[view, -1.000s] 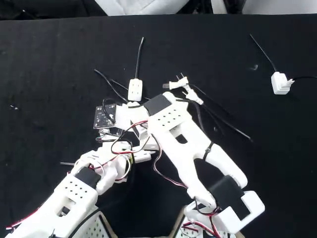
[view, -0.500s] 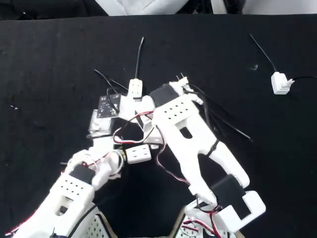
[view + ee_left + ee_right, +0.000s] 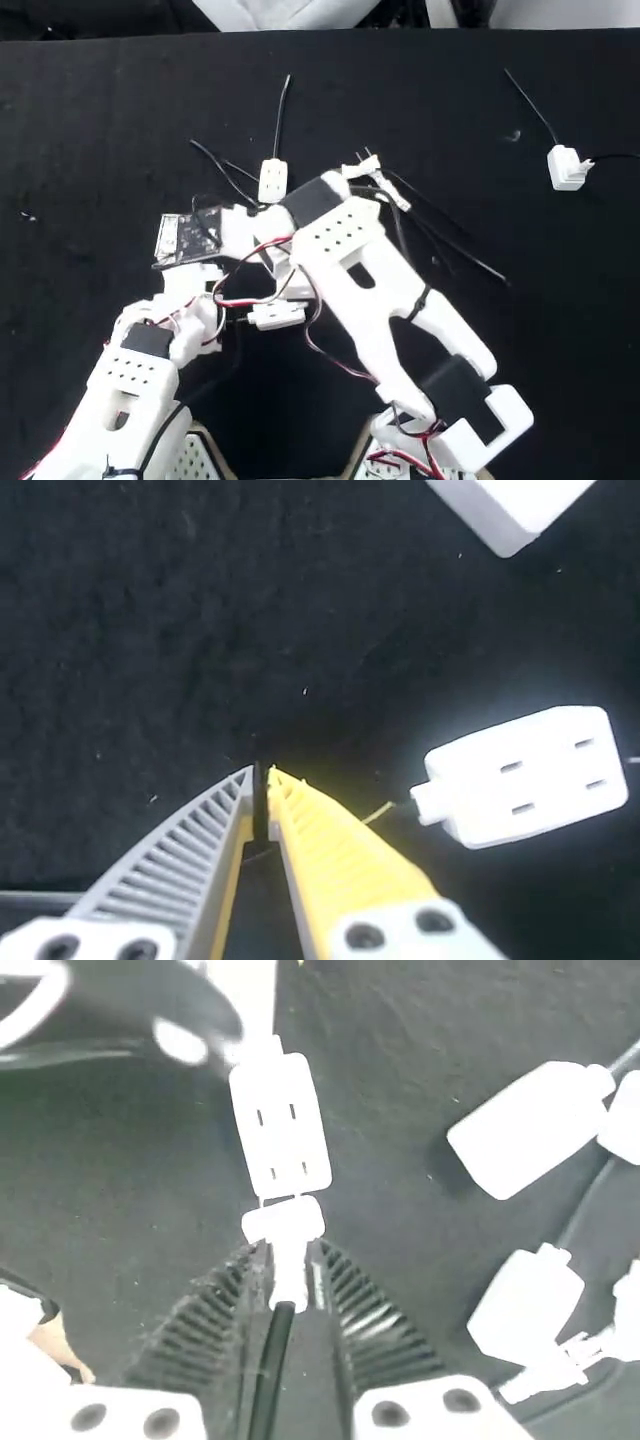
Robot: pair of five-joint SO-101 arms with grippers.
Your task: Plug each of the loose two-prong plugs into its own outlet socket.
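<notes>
Between the tips of our right gripper [image 3: 287, 1252] we are pinching a two-prong plug [image 3: 283, 1222] by its neck, its body butting the outlet socket [image 3: 280, 1130] end-on along its long axis, while our left gripper [image 3: 261, 775] is clamping a black cord [image 3: 260, 805].

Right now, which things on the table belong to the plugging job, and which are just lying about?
Job: nearer socket; black cord in the left gripper; farther socket; held plug in the right gripper; two loose plugs; corded socket off alone, with a plug at its side.
Lying about: white covering beyond the table's far edge.
</notes>
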